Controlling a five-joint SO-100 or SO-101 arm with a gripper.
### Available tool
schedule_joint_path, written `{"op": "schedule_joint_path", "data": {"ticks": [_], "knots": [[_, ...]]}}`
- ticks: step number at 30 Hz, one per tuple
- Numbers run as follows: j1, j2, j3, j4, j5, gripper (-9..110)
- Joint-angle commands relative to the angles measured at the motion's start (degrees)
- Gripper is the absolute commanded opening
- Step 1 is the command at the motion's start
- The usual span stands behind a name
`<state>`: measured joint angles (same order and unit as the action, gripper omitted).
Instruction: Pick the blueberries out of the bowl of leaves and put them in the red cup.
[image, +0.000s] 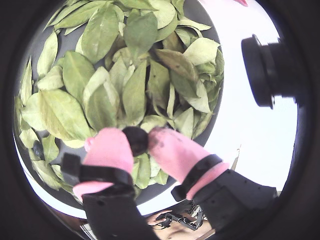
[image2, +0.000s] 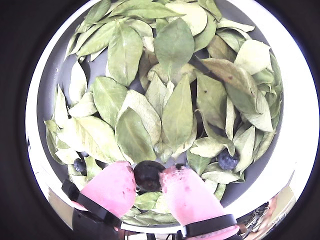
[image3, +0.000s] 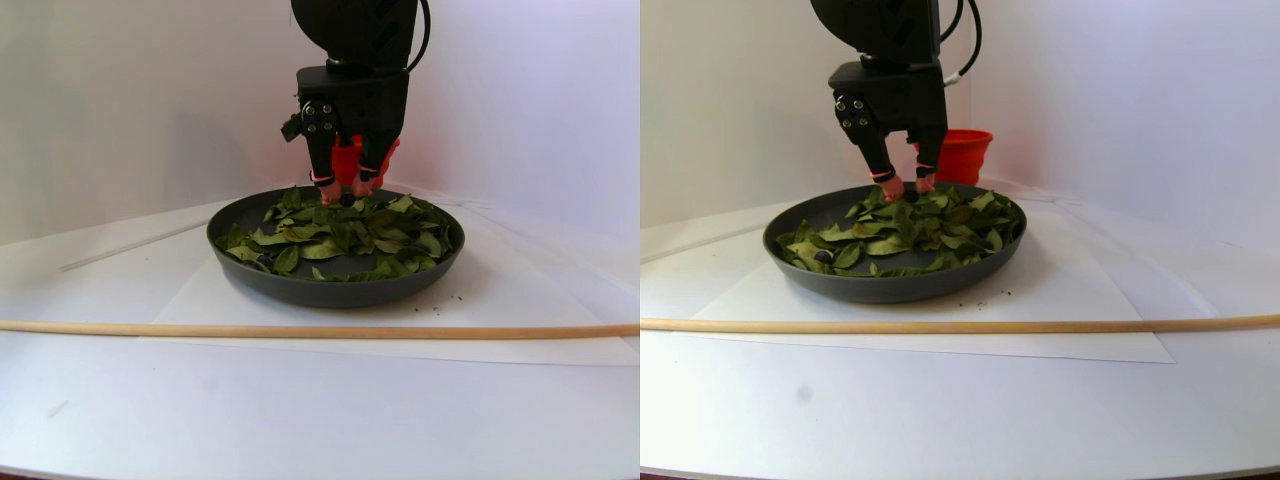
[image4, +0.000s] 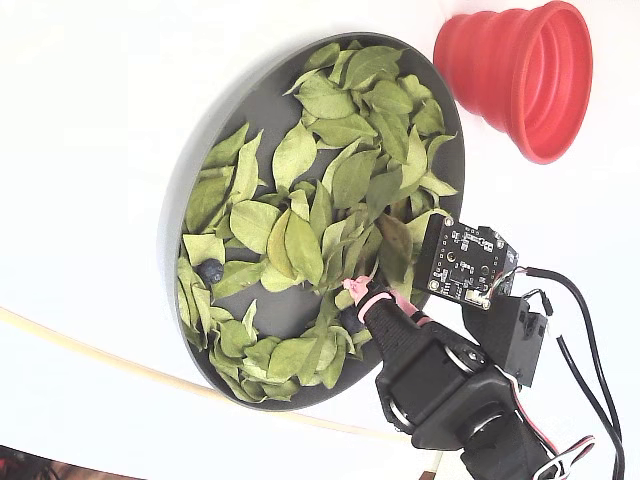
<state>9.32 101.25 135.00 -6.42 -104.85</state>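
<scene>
My gripper (image: 136, 140) (image2: 148, 177) has pink fingertips, and it is shut on one dark blueberry (image: 135, 140) (image2: 147, 175) right at leaf level, near the bowl's rim. Green leaves (image2: 175, 110) (image4: 300, 240) fill the dark grey bowl (image4: 250, 110) (image3: 330, 290). Other blueberries lie loose among them: one (image2: 228, 161) to the right of the fingers, one (image2: 79, 165) (image: 37, 148) to the left, and one (image4: 210, 271) in the fixed view. The red cup (image4: 525, 70) (image3: 965, 155) stands empty-looking just beyond the bowl's far edge, behind the gripper (image3: 905, 187) (image4: 353, 305).
A thin wooden stick (image3: 300, 330) (image4: 60, 345) lies across the table in front of the bowl. A white paper sheet (image3: 500, 300) is under the bowl. A black camera module (image: 265, 70) and a circuit board (image4: 465, 262) ride on the gripper.
</scene>
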Motion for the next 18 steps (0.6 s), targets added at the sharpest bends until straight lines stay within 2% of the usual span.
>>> {"op": "schedule_joint_path", "data": {"ticks": [1,18], "knots": [[0.2,6.1,-1.8,0.4,-0.3,9],[0.4,8.3,-5.6,0.6,-0.5,9]]}}
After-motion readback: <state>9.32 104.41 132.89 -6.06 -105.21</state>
